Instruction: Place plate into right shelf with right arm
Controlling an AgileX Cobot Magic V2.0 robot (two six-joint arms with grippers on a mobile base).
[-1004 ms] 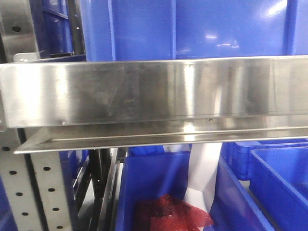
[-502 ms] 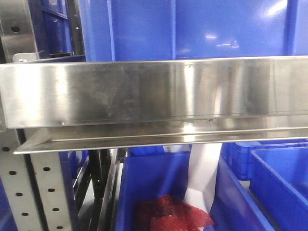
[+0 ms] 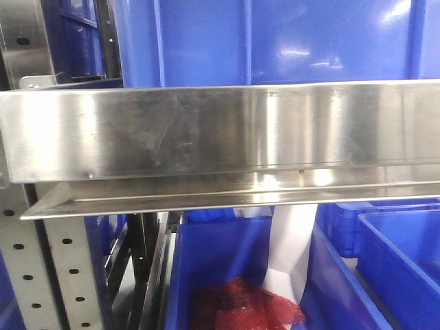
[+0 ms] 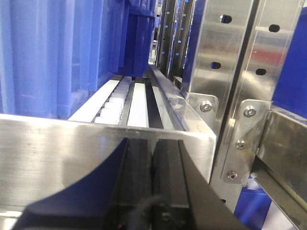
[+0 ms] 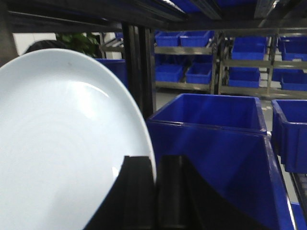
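Barely anything has shifted in the front view this last second, only glints along the right shelf (image 3: 206,130) edge, so I judge the placing still ahead. Only my right wrist view shows the plate (image 5: 62,143), on edge, its rim clamped in my right gripper (image 5: 156,191) beside a blue bin (image 5: 211,148); my left gripper (image 4: 152,172) has its fingers pressed together, empty.

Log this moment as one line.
right gripper: shut on plate rim | plate: held, not released, beside blue bin | left gripper: shut, empty, facing left shelf edge
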